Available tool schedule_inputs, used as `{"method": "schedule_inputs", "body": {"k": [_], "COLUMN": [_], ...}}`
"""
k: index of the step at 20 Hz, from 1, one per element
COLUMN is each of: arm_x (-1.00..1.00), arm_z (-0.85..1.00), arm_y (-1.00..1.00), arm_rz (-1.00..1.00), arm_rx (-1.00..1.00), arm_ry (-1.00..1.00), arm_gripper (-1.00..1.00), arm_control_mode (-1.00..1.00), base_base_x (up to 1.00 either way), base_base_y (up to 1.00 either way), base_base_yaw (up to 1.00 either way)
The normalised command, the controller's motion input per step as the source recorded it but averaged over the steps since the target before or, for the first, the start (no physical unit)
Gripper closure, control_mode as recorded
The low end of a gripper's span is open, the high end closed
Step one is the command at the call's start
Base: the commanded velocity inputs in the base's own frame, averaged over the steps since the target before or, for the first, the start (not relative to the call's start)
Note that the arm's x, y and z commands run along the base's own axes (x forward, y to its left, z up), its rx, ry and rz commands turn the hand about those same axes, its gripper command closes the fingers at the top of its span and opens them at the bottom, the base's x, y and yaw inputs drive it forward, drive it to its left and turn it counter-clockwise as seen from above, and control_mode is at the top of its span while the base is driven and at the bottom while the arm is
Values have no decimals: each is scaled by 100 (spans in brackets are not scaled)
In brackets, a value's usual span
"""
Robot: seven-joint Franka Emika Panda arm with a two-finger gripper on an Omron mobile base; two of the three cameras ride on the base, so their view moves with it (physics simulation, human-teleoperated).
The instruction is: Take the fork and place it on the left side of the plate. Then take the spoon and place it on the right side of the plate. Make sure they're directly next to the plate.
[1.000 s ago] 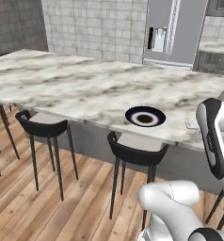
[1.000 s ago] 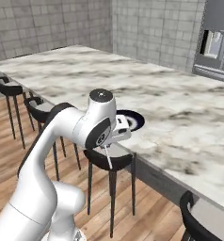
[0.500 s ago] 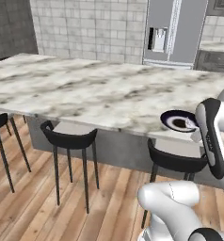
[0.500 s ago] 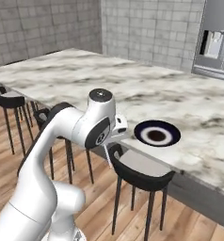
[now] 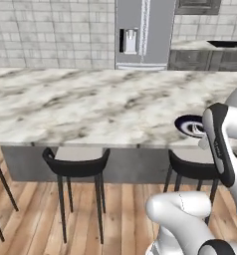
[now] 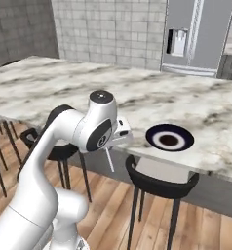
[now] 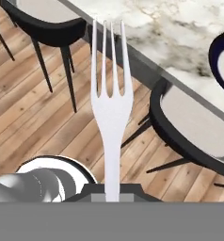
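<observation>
Fork (image 7: 111,108) is pinched by its handle in the end effector (image 7: 112,190), tines pointing away over the wooden floor (image 7: 48,122) beside a bar stool (image 7: 198,132). Plate (image 6: 169,138) sits on the marble bench (image 6: 88,93) near its front edge; the thin rod under the hand (image 6: 109,160) is probably the fork.

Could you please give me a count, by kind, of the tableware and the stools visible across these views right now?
Fork: 1, held in the shut jaws
Plate: 1, on the marble counter
Stools: 2 seen whole
Total: 4
</observation>
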Motion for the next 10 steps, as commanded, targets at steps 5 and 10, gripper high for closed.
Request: {"method": "schedule_inputs", "body": {"k": [5,10], "arm_x": [0,0], "arm_z": [0,0], "arm_y": [0,0], "arm_rz": [0,0], "arm_rx": [0,0], "arm_ry": [0,0], "arm_gripper": [100,100], "arm_control_mode": [100,100], "base_base_x": [40,53], "base_base_y": [57,71], "base_base_yaw": [-51,-46]}}
